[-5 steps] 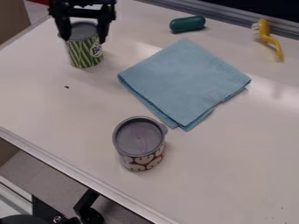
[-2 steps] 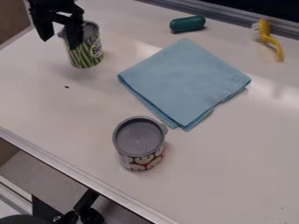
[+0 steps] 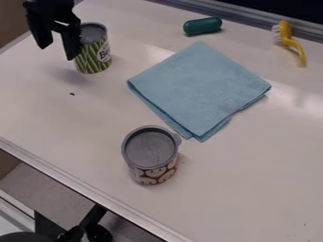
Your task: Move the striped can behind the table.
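Observation:
At the upper left my black gripper hangs open, its two fingers spread with nothing between them. Just to its right, the can with green and pale stripes stands upright on the white table, near the table's upper left edge. The right finger overlaps the can's left side in this view; whether they touch I cannot tell.
A light blue folded cloth lies mid-table. Below it stands a second can with a red and white pattern. A green capsule-shaped object and a yellow brush lie toward the back edge.
The gripper was around the striped can's top and has moved off it to the left and a little down. The can stands where it was.

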You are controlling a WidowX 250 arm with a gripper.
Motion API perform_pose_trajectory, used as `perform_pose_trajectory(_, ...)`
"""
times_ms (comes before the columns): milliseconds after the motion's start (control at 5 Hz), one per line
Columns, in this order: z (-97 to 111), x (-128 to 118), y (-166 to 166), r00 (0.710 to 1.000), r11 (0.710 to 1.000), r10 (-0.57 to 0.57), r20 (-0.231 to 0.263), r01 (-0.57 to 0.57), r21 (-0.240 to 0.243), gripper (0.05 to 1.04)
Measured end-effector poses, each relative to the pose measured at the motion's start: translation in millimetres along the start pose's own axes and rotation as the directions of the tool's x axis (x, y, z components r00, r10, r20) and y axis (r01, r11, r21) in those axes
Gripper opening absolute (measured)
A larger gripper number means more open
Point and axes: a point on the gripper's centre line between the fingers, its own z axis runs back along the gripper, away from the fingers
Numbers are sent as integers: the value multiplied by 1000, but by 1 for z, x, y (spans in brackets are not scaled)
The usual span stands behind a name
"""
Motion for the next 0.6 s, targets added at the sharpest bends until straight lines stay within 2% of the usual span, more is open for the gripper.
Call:
perform_pose_trajectory(200, -7, 2, -3, 998, 998, -68, -12, 68, -5, 999)
perform_pose_trajectory(400, -8, 10, -9, 989, 989, -147, 21, 147, -5, 999)
perform_pose_trajectory(600, -10, 25, -11, 967, 967, -254, 36, 255, -28, 999)
